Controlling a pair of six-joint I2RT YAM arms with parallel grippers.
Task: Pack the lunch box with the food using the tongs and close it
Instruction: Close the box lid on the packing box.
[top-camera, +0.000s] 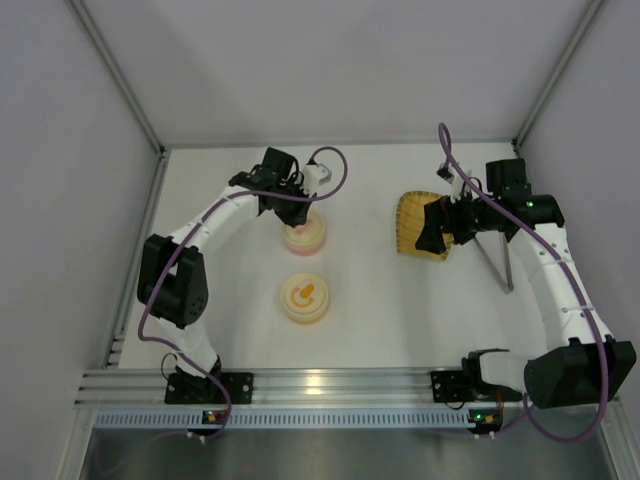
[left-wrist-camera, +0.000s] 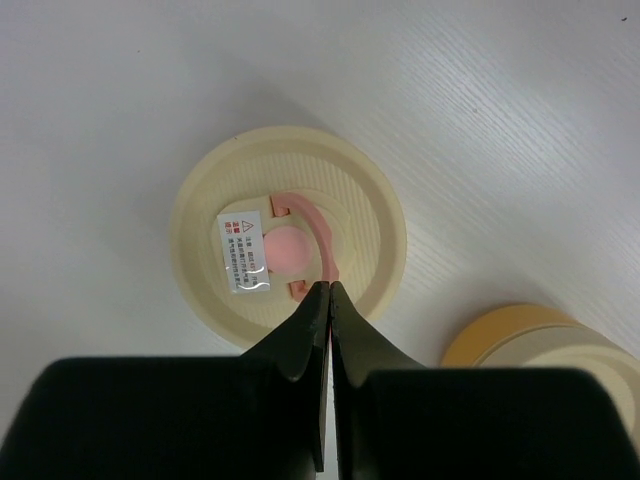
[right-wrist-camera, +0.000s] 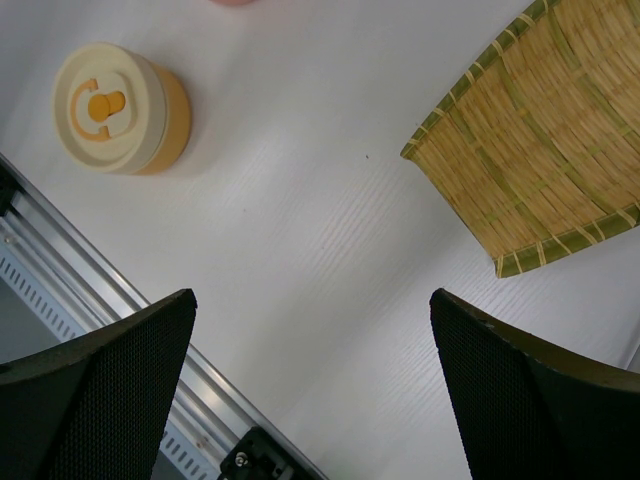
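- Room's a box: plain grey walls (top-camera: 60, 150) with metal posts in the corners.
- White bench (top-camera: 380, 310), faint wood grain, with a ribbed aluminium rail (top-camera: 330, 385) along the near edge.
- Right hand (right-wrist-camera: 312, 295) is spread wide open, holding nothing, up above the yellow woven tray (right-wrist-camera: 560, 140).
- Left hand (left-wrist-camera: 328, 290) is clenched tight, tips right at the pink loop on the pink-marked container (left-wrist-camera: 290, 240); can't tell if it's pinching it.
- Tongs (top-camera: 497, 262) lie flat on the bench just right of the tray, under the right arm.
- Orange-marked container (top-camera: 306, 298) sits lidded, just nearer than the pink one.

Two containers (top-camera: 304, 236), one tray (top-camera: 408, 225), one tongs (top-camera: 497, 265)
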